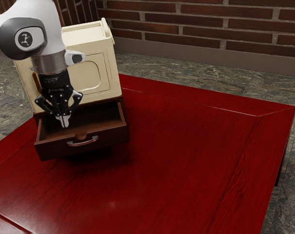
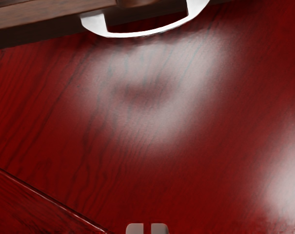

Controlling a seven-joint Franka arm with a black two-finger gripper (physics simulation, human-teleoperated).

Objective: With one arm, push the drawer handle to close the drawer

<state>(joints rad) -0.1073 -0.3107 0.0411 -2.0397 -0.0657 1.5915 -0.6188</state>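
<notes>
One white arm [image 1: 47,29] comes in at the upper left of the exterior view. On its round dark-grey joint cover [image 1: 15,39] there is a small logo in a light circle, a curved sign whose meaning I cannot tell. Lower, the black body of the hand [image 1: 54,85] carries a line of tiny pale lettering, too small for reading. Its jaws point down, their two tips almost together, with a thin slit between them; in the exterior view they overlap the inside of the drawer.

Also at the left of the frame is the dark brown drawer [image 1: 108,138], pulled out and open at the top. Its curved silver handle [image 1: 83,141] sits at the middle of the front side, apart from the jaws. Above the drawer stands the cream cabinet [image 1: 91,73], with a rounded panel on its face. From there to the right spreads the red table [image 1: 186,156], with wood grain and a bright seam near its far edge. Behind it, at the upper right, is the brick wall [image 1: 176,22], and grey stone floor [image 1: 210,73] lies before it.

In the wrist view, the handle crosses the upper middle, over the table surface, and the tips of the jaws appear at the lower middle.
</notes>
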